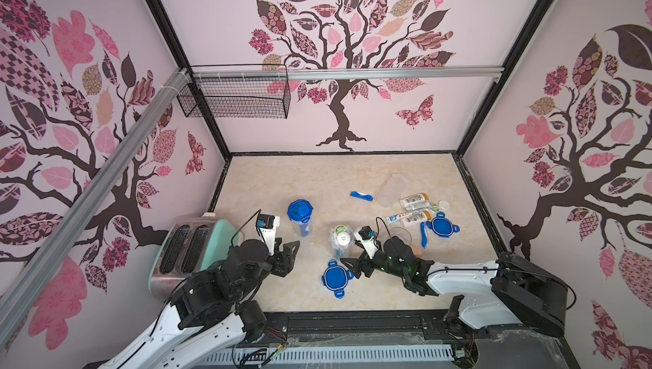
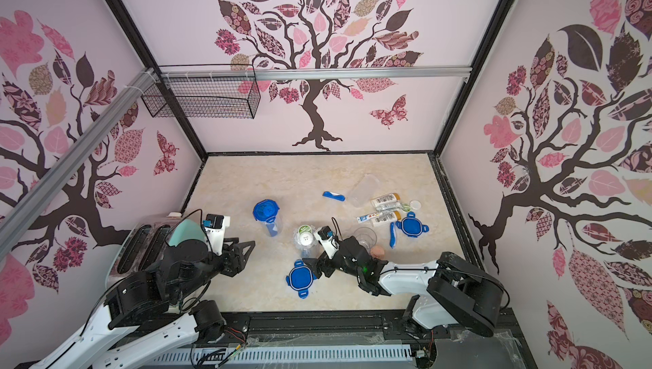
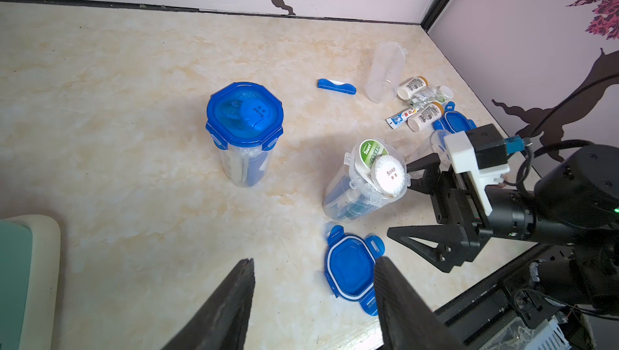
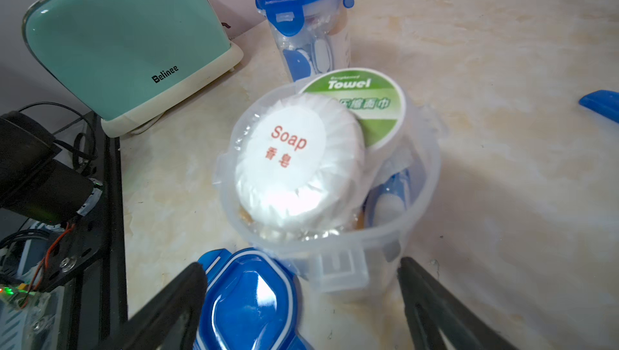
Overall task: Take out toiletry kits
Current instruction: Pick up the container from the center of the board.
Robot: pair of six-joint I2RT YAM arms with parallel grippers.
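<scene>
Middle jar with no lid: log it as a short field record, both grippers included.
jar: open jar, lid off, kit items inside
on top: soap tub, with towel tub behind it
nearest lid: blue lid, flat on the table beside the jar
right gripper: open, just short of the jar, not closed on it
left gripper: open, empty

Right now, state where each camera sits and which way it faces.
Top views: above the robot's base, looking down at the table; left gripper and right gripper show.
Left wrist: behind its open fingers, facing the lidded jar; right arm visible.
Right wrist: behind its fingers, close on the open jar of soap.
Shared: both wrist views show the loose lid.
</scene>
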